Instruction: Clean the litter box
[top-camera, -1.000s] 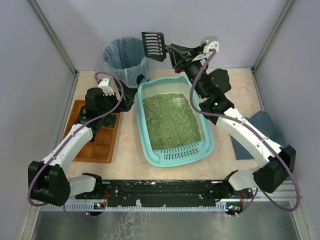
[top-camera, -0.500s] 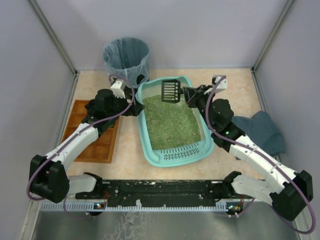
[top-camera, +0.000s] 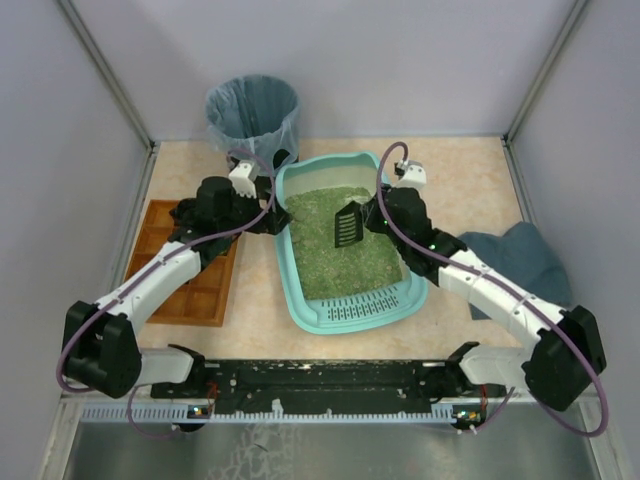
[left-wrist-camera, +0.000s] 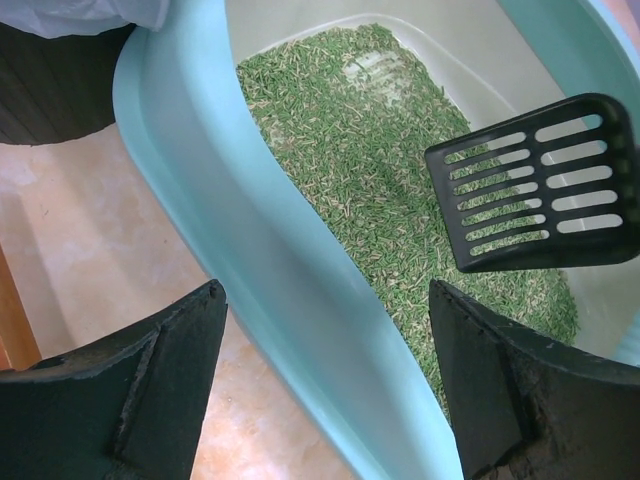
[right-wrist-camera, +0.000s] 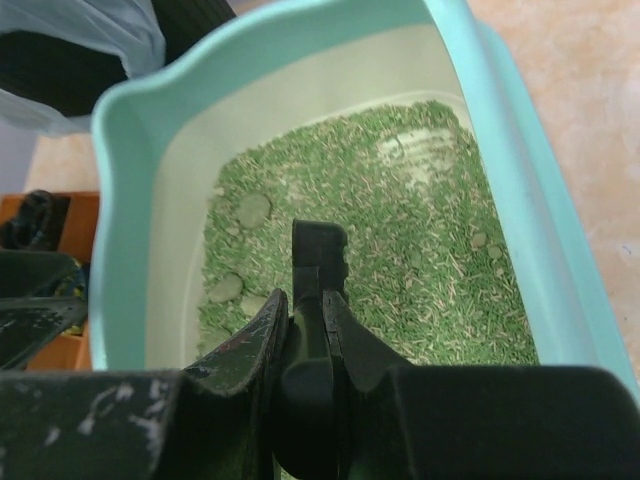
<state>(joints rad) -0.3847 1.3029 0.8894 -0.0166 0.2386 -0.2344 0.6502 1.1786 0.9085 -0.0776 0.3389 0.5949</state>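
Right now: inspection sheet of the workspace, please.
Surface: beige table, carrying everything below.
Job's things: teal litter box, green litter with a few round clumps; black slotted scoop tilted over the litter.
Clutter: wooden tray left; lined bin behind; dark cloth right.
Grippers: left gripper open, straddling the box's left wall; right gripper shut on the scoop's handle.
Cables: purple cables loop along both arms, no snag seen.
Surroundings: plain grey walls, metal frame posts.

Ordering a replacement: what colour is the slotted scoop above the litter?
The scoop is black with rows of slots; the left wrist view shows it best.
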